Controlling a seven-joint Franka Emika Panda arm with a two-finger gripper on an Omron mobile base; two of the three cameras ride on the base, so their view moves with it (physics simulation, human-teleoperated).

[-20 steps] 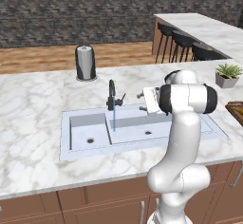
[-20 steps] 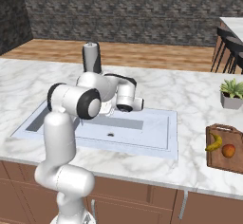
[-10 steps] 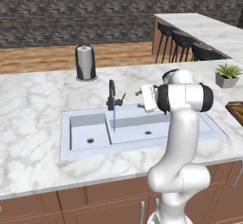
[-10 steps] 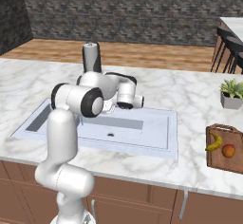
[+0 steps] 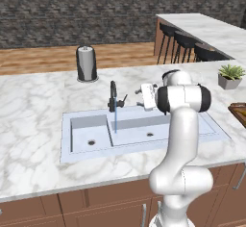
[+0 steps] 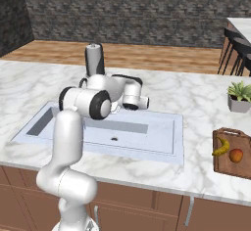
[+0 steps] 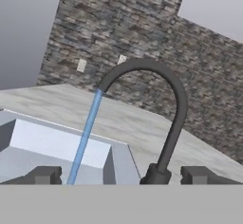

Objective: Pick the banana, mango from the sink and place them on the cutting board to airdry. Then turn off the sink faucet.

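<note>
So the fruit part looks done: the banana (image 6: pixel 221 147) and the mango (image 6: pixel 236 155) are both sitting on the cutting board (image 6: pixel 232 168), way off to the side of the sink (image 6: pixel 158 145), past its far end on the marble counter (image 6: pixel 201 103). What's left, I'd say, is shutting off the water, because the sink faucet (image 5: pixel 113 96) is running, with a thin blue stream (image 5: pixel 115 121) dropping into the basin right by the divider. The gripper (image 5: pixel 141 96) is hanging just beside the faucet, over the back edge of the sink, pointed at it with nothing in it. From the hand camera the two finger tips (image 7: pixel 45 175) sit wide apart with the faucet's stem (image 7: pixel 167 147) rising between them, so the jaws are fully spread and empty. Next move, my guess: get in close to the little side lever (image 5: pixel 123 98) and nudge it over without bumping the spout. Can't tell which way the lever has to swing.
</note>
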